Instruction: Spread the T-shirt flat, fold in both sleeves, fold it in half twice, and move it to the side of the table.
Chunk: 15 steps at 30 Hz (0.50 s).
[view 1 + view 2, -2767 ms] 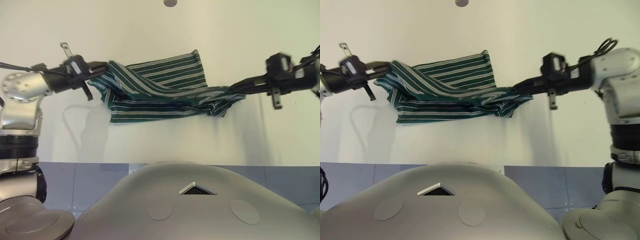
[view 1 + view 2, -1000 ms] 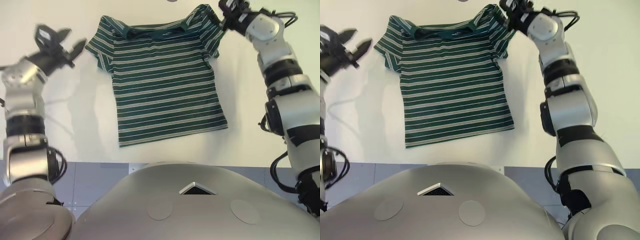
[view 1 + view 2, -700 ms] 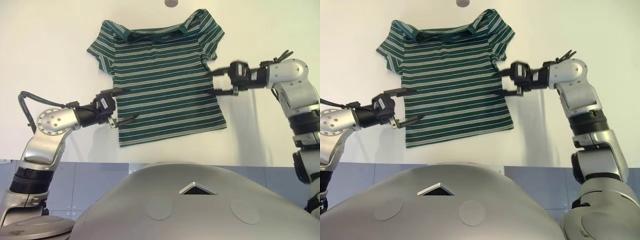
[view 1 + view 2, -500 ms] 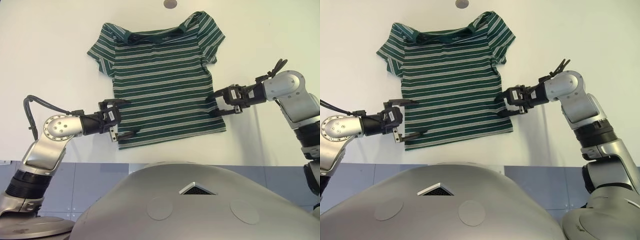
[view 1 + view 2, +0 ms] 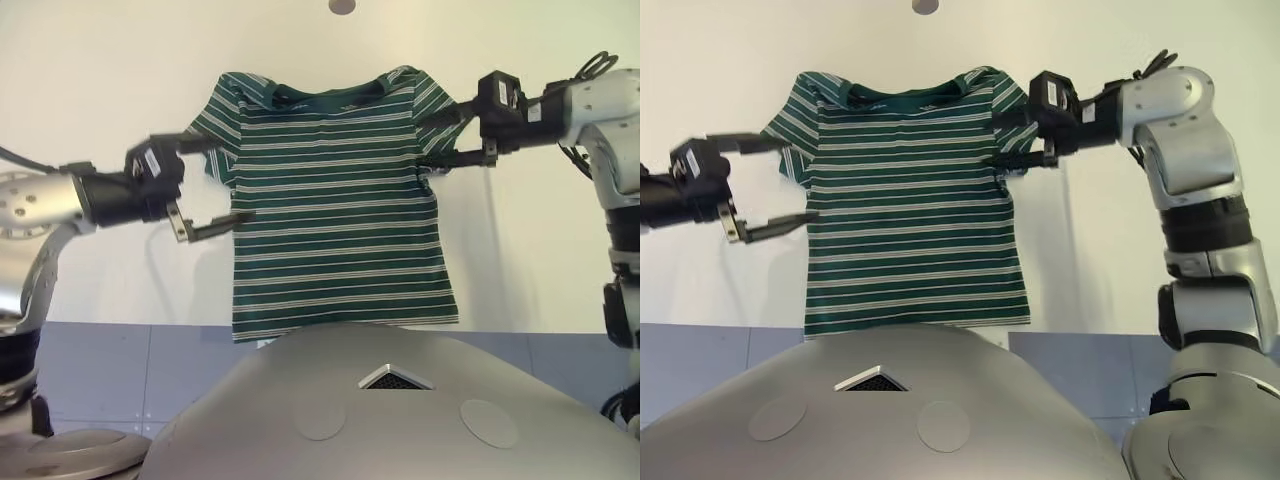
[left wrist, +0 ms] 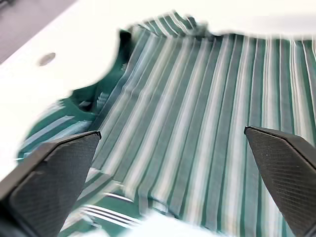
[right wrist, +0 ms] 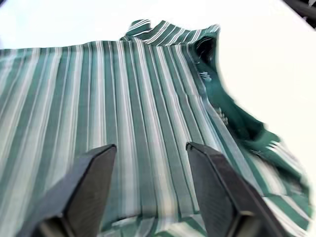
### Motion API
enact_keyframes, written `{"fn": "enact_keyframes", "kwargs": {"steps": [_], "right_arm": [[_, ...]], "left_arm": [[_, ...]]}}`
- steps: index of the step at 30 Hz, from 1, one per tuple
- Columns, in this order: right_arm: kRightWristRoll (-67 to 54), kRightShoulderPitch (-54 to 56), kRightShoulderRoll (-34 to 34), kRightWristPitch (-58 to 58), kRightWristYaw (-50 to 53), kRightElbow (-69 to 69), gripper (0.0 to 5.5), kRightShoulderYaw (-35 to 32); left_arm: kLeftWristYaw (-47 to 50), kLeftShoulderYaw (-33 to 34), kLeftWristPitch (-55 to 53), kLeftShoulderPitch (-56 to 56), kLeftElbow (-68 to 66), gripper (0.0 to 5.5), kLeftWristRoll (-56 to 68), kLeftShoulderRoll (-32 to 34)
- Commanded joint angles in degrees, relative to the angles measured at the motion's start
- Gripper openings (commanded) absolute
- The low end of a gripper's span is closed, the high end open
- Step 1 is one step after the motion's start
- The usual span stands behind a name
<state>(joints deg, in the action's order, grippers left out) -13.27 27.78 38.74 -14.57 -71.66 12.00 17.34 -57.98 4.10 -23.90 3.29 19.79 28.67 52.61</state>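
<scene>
The green striped T-shirt (image 5: 335, 210) lies flat and face up on the white table (image 5: 90, 270), collar at the far side. Its hem reaches the table's front edge. My left gripper (image 5: 232, 176) is open at the shirt's left sleeve (image 5: 212, 125), one finger over the sleeve and one over the shirt's side. My right gripper (image 5: 438, 140) is open at the right sleeve (image 5: 430, 100). In the left wrist view the open fingers (image 6: 54, 173) frame the striped cloth (image 6: 197, 123). The right wrist view shows the fingers (image 7: 84, 187) apart above the cloth (image 7: 148, 98).
A small round grey mark (image 5: 341, 5) sits on the table beyond the collar. The table's front edge (image 5: 120, 322) runs just below the hem, with grey floor (image 5: 130, 370) past it. Bare table lies left and right of the shirt.
Both grippers moved from the shirt's lower sides up to the sleeves. The shirt now lies straighter and closer to the front edge than half a second ago.
</scene>
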Motion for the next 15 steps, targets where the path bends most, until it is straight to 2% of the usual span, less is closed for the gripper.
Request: {"fn": "enact_keyframes", "kwargs": {"steps": [1, 5, 9, 12, 15], "right_arm": [[8.9, 6.8, -8.7, 6.2, 6.4, 16.2, 2.65, 4.8], [11.4, 10.3, -14.9, 9.6, 10.0, 24.9, 2.65, 4.3], [10.7, 9.1, -16.2, 9.4, 11.1, 22.3, 2.65, 1.8], [9.9, 5.2, -16.4, 7.4, 11.9, 17.7, 2.65, 0.6], [10.2, 3.2, -17.2, 6.0, 12.8, 15.0, 2.65, 0.1]], "left_arm": [[0.6, -10.1, 0.2, -20.0, -24.5, 5.36, -9.0, -8.5], [-2.8, -10.5, -6.2, -34.9, -45.7, 5.36, -5.8, -20.2], [-0.6, -8.5, -4.0, -43.6, -66.5, 5.36, -9.0, -24.9], [4.7, -7.5, 10.8, -48.3, -77.3, 5.36, -14.0, -25.7], [9.1, -15.6, 29.5, -48.0, -82.5, 5.36, -27.5, -23.1]]}}
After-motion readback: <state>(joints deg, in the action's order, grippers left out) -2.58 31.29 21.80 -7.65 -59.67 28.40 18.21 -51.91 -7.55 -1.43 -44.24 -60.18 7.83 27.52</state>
